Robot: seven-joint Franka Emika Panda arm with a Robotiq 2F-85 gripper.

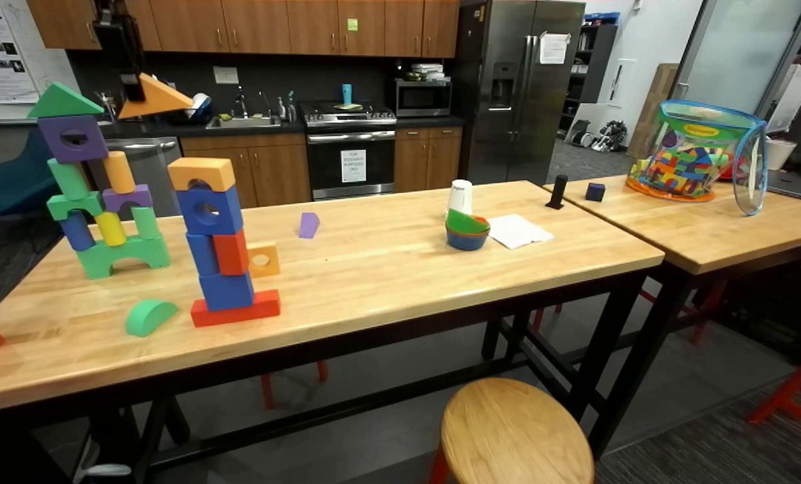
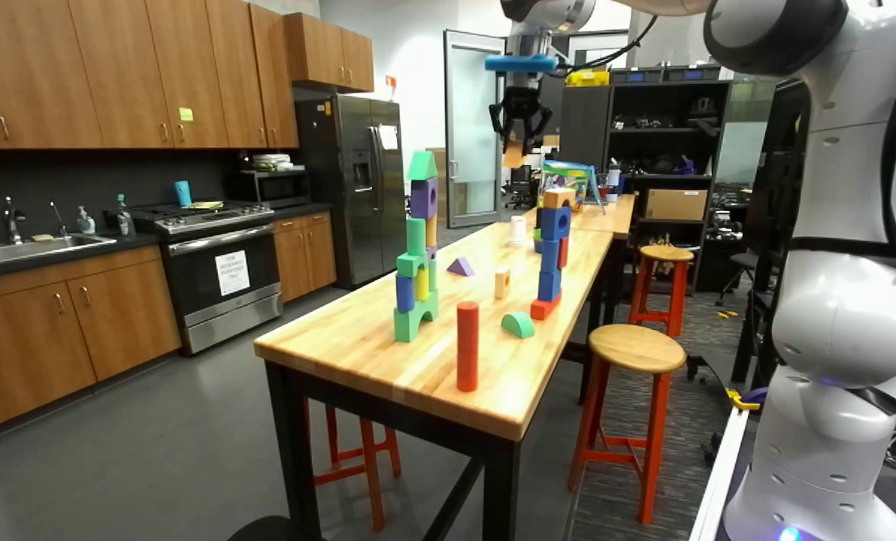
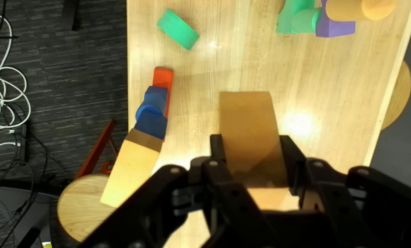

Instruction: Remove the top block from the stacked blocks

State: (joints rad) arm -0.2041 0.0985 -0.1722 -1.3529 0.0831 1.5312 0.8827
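Gripping an orange triangular block (image 1: 162, 101) with the Robotiq gripper (image 3: 252, 148), pinched across its narrow width between the two fingers (image 3: 216, 146). Most likely the top block asked for, judged already off the narrow tower (image 1: 222, 250). Held higher than the tower's orange arch block (image 1: 202, 173) and apart from it: up and left of the tower in both exterior views, to the right of it in the wrist view. Turned peak up, with the long edge near level and roughly parallel to the tower's red base (image 1: 236, 316), crosswise to the line between the fingers. Down to the single Panda arm (image 2: 846, 315), with no other to choose.

Best, by this reading, to go farther from the tower sideways before lowering, for fear of clipping the arch. Worth minding on the way down: an orange square block with a round hole (image 1: 258, 267), near the tower's foot.

Well beyond the tower, to its right in an exterior view, notice coloured blocks (image 1: 686, 165) inside a clear-sided drum-shaped toy bag (image 1: 730, 138). Nearer to the tower but well apart, notice nested bowls (image 1: 466, 242), blue outermost, with orange and a tilted green inside. On that side, too, notice a white cup (image 1: 460, 196), seemingly mouth down.
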